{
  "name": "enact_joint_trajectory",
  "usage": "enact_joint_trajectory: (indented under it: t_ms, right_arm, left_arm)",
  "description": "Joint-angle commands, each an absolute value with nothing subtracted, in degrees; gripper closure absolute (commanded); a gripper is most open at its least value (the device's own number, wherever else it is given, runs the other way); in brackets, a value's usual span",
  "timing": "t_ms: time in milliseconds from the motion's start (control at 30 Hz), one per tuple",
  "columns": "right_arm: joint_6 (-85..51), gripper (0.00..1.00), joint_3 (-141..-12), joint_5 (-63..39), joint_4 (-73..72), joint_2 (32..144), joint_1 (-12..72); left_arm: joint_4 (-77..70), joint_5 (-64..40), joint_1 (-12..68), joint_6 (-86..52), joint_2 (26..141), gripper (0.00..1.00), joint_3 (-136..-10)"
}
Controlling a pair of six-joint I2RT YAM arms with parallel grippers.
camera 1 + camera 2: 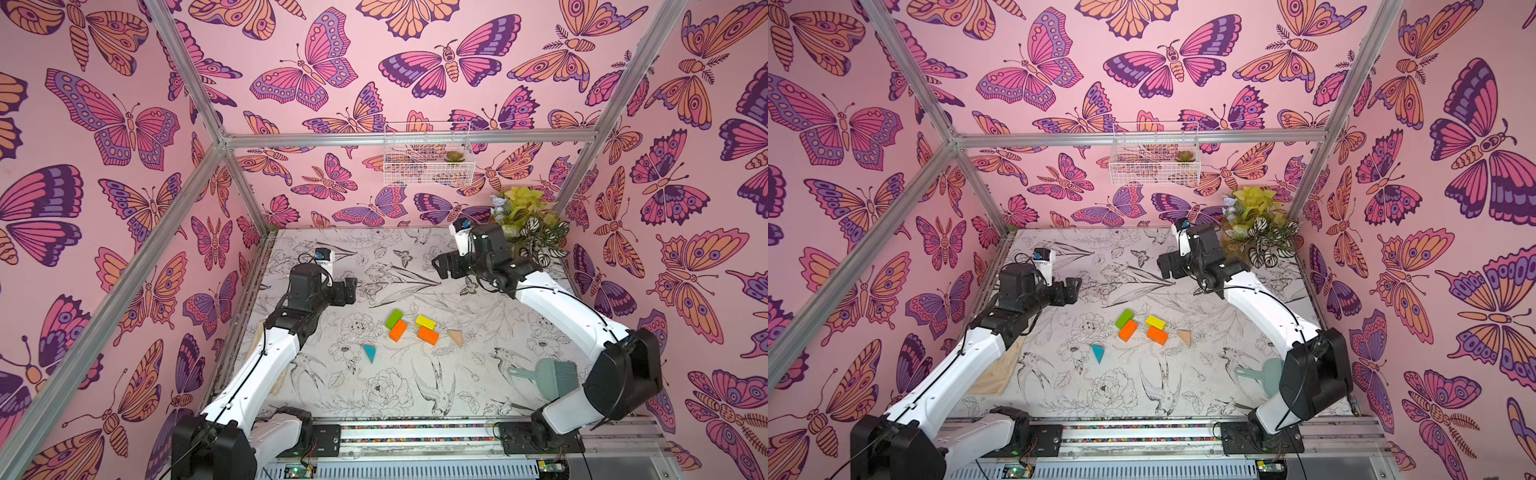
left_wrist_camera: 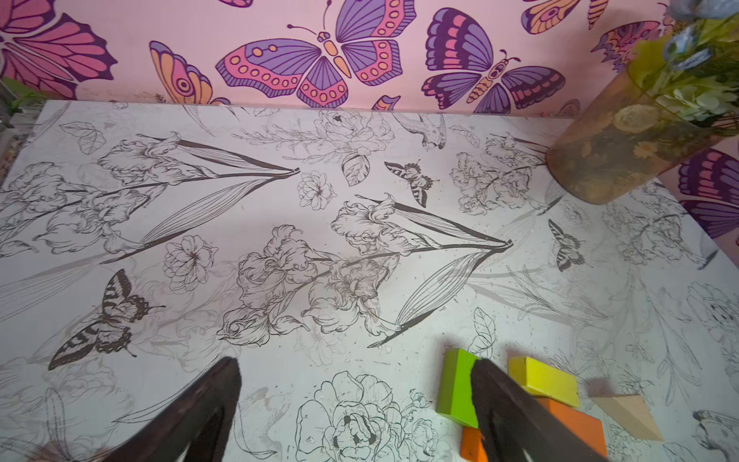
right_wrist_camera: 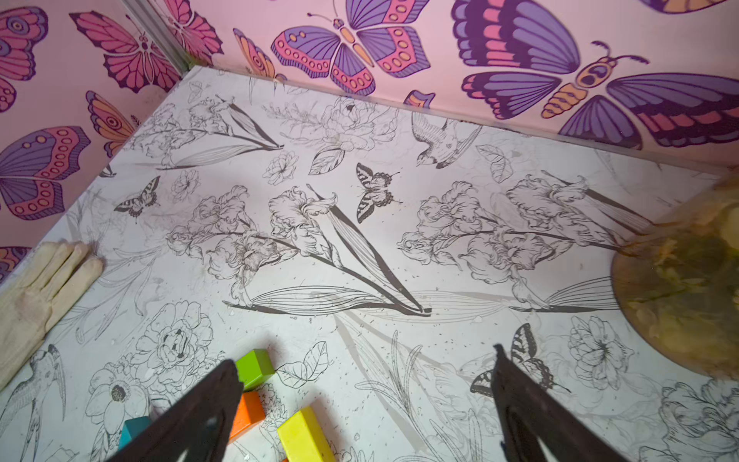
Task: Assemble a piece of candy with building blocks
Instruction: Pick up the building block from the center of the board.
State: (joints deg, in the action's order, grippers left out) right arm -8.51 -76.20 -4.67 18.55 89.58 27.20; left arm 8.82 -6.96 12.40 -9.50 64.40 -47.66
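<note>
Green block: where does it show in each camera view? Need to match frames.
Both top views: green block mid-table, next to an orange block.
Left wrist: green block partly behind a finger of the left tool.
Right wrist: green block just beyond a fingertip of the right tool.
Shared landmark: yellow block, close beside it in every view.

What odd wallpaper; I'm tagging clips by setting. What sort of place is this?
Probably a staged robot test booth, not a home: an aluminium frame holds butterfly-print wall panels, and a left arm and right arm are mounted on a rail along the front.
</note>
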Motion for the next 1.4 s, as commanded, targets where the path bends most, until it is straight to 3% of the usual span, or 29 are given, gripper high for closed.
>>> enact_joint_trajectory:
  t_ms: [0, 433, 767, 900, 1067, 1367]
  right_arm:
    - [-8.01, 0.01, -80.55, -1.73, 21.51, 93.07, 29.07]
    - [-6.44, 0.01, -95.76, 1.07, 33.98, 107.7, 36.42]
    - [-1.58, 0.01, -80.68, -8.75, 36.33, 99.94, 38.01]
    - [-1.31, 0.04, -79.79, -6.5, 39.88, 100.11, 38.05]
    - [-1.51, 0.15, -79.19, -7.47, 39.13, 101.41, 38.71]
    - [0.13, 0.19, -79.72, -3.21, 40.87, 106.38, 41.47]
  left_arm:
    - [7.26, -11.69, 12.4, -10.14, 64.76, 0.05, -48.35]
    - [5.62, -17.83, 10.95, -12.51, 66.35, 0.05, -47.68]
    - [5.01, -20.19, 6.45, -16.22, 60.11, 0.04, -42.67]
    - [4.54, -20.73, 6.03, -17.14, 59.81, 0.03, -41.32]
    - [3.69, -21.32, 6.04, -17.79, 61.07, 0.04, -40.73]
    - [3.09, -21.92, 6.0, -17.84, 61.6, 0.04, -40.15]
